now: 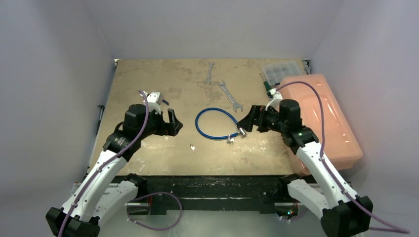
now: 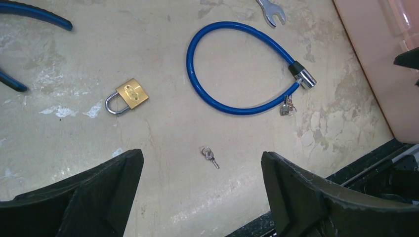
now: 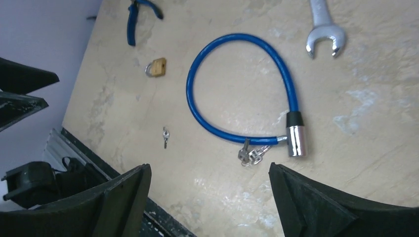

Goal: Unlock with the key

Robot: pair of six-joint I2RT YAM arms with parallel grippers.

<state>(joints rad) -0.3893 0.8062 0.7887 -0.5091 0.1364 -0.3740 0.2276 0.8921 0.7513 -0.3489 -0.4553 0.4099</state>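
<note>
Both angled inward, left gripper and right gripper hover spread.

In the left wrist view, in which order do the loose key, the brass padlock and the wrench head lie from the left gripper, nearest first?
1. Loose key, just ahead of the left gripper, between its fingers.
2. Brass padlock, farther up, left of the picture.
3. Wrench head, at the top edge, right.

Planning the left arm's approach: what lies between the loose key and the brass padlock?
Only bare tabletop between key and padlock; the left wrist view shows it.
</note>
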